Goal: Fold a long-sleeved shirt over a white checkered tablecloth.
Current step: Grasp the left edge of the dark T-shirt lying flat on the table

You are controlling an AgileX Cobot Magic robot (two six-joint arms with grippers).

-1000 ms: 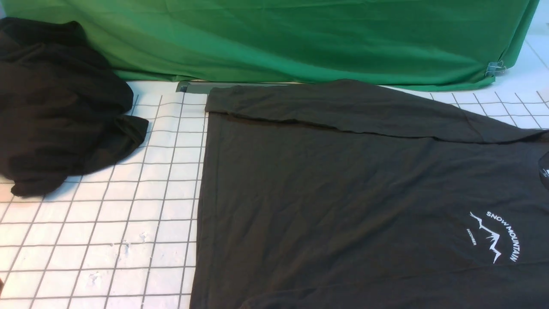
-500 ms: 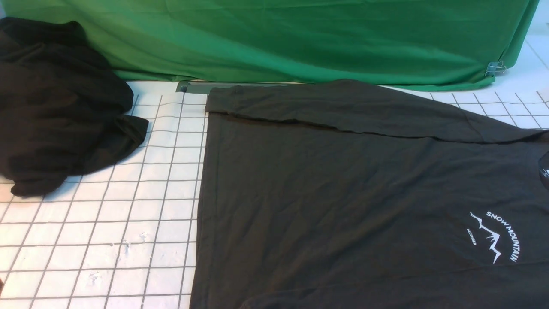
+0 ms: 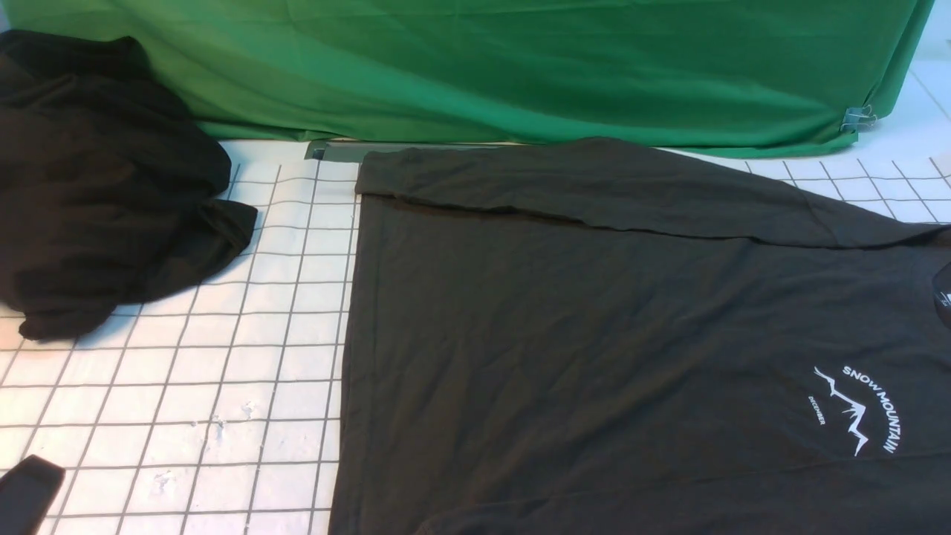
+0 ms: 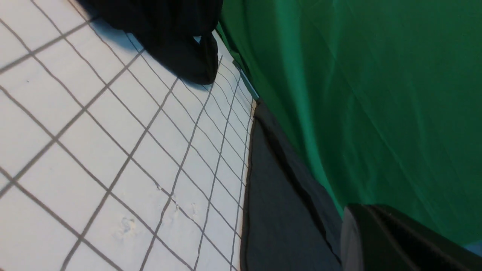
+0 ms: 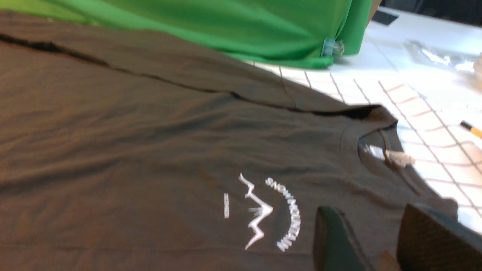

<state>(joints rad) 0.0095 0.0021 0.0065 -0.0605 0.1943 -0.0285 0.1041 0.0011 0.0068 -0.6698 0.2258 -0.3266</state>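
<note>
At the far left we see a plain black garment (image 3: 104, 200) bunched in a heap on the white checkered tablecloth (image 3: 223, 371), well apart from the shirt we care about. In the near left corner of the front view the dark tip of the left claw (image 3: 28, 490) pokes in over bare squares; its jaws are closed together and it has hold of nothing. From the middle out past the right edge, the long-sleeved shirt (image 3: 594, 357) lies spread flat and chest up on the tablecloth, its straight hem facing left. One sleeve (image 3: 594, 186) is laid along the far edge of the body. The white mountain print (image 3: 862, 409) sits near the right edge, close to the collar (image 5: 376, 139). Behind everything a green cloth (image 3: 483, 67) hangs along the far side, with a clip (image 3: 856, 117) at its right corner. The right claw (image 5: 371, 214) is held up in the air, well on the near side of the print, jaws partly apart with only shirt fabric showing in the gap, gripping nothing.
</note>
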